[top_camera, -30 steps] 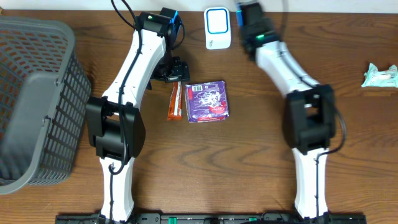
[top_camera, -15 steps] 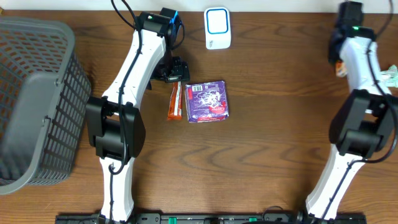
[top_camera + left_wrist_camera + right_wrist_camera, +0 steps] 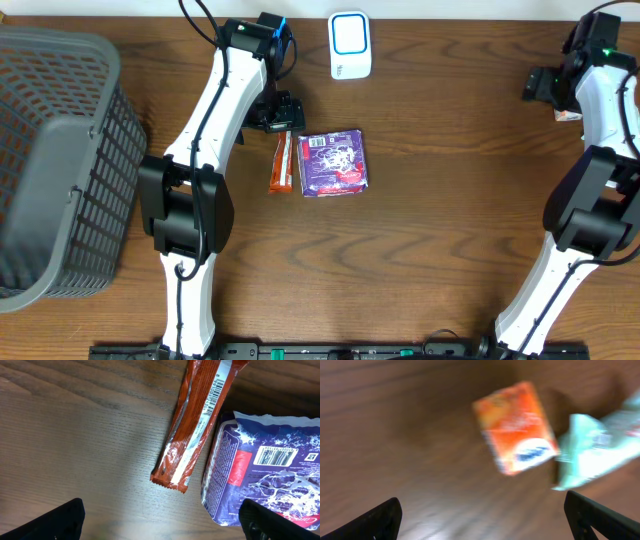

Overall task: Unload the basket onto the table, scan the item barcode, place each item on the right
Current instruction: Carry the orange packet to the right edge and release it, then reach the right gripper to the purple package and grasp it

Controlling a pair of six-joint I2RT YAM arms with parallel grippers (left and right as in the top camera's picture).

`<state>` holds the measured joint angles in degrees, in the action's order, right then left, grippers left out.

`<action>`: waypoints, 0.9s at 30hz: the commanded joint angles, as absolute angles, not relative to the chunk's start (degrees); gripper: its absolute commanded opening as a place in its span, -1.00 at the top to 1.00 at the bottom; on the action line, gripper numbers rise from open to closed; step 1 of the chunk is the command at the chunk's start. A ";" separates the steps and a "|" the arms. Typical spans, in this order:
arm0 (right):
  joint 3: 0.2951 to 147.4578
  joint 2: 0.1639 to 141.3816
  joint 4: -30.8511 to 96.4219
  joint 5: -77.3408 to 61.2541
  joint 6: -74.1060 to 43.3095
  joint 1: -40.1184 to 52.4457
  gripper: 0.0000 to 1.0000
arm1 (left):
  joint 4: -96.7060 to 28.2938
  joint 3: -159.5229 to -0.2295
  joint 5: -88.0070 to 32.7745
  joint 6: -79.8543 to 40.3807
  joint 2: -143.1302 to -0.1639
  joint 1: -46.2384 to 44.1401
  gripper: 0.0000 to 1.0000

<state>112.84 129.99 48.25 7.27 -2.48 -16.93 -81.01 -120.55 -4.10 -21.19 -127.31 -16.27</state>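
A white barcode scanner (image 3: pixel 350 45) with a blue face stands at the table's back edge. An orange snack bar (image 3: pixel 282 163) (image 3: pixel 200 420) and a purple packet (image 3: pixel 335 162) (image 3: pixel 265 475) lie side by side, barcodes facing up. My left gripper (image 3: pixel 275 112) (image 3: pixel 162 527) hovers open just behind them, holding nothing. At the far right, my right gripper (image 3: pixel 548 85) (image 3: pixel 485 527) is open above the wood. A small orange box (image 3: pixel 517 427) (image 3: pixel 568 115) lies free ahead of it, beside a mint-green packet (image 3: pixel 600 450).
A large grey mesh basket (image 3: pixel 60 160) fills the left side of the table. Both arms' bases stand at the front edge. The right wrist view is blurred by motion.
The right arm swung from beside the scanner to the far right of the table, and its gripper went from shut to open. The orange box now lies there. The left arm stayed still.
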 commanded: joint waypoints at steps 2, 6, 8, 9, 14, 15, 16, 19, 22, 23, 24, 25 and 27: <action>113.45 128.64 48.05 -8.43 -3.84 -14.59 -0.99 | -81.36 -120.22 -3.38 -21.69 -128.05 -16.03 -0.96; 113.45 128.64 49.30 -26.83 -3.84 -12.16 -0.98 | -81.36 -120.22 -3.38 -21.71 -128.05 -16.03 -0.96; 113.45 128.64 50.54 -34.24 -3.84 -10.87 -0.98 | -81.36 -120.22 -3.38 -21.71 -128.05 -16.03 -0.96; 113.45 128.64 51.75 -37.82 -3.84 -9.98 -0.99 | -81.36 -120.22 -3.38 -21.71 -128.05 -16.03 -0.96; 113.45 128.64 60.80 -42.68 -3.53 -4.47 -0.99 | -81.36 -120.22 -3.38 -21.71 -128.05 -16.03 -0.95; 113.45 128.64 62.89 -42.48 -2.92 -3.09 -0.99 | -81.36 -120.22 -3.38 -21.69 -128.05 -16.03 -0.96; 113.45 128.64 64.45 -42.09 -2.22 -1.98 -0.99 | -81.34 -120.22 -3.38 -21.71 -128.05 -16.03 -0.96; 113.36 128.64 69.04 -37.85 -1.02 2.31 -0.99 | -81.36 -120.22 -3.38 -21.69 -128.05 -16.03 -0.96; 112.44 128.64 70.17 -33.17 -1.43 6.81 -0.99 | -81.36 -120.22 -3.36 -21.71 -128.05 -16.03 -0.96; 111.79 128.64 70.00 -32.88 -1.54 8.51 -0.99 | -81.36 -120.22 -3.38 -21.69 -128.05 -16.03 -0.96; 111.22 128.64 69.71 -32.91 -1.54 9.78 -0.98 | -81.36 -120.22 -3.36 -21.69 -128.05 -16.03 -0.96; 110.48 128.64 69.19 -32.91 -1.76 11.29 -0.99 | -81.36 -120.22 -3.38 -21.69 -128.05 -16.03 -0.96; 109.25 128.64 68.12 -32.88 -2.83 13.63 -0.98 | -81.36 -120.22 -3.38 -21.69 -128.05 -16.03 -0.96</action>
<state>111.13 129.99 68.73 -34.04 -2.37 10.90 -80.99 -120.55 -4.10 -21.19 -127.31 -16.27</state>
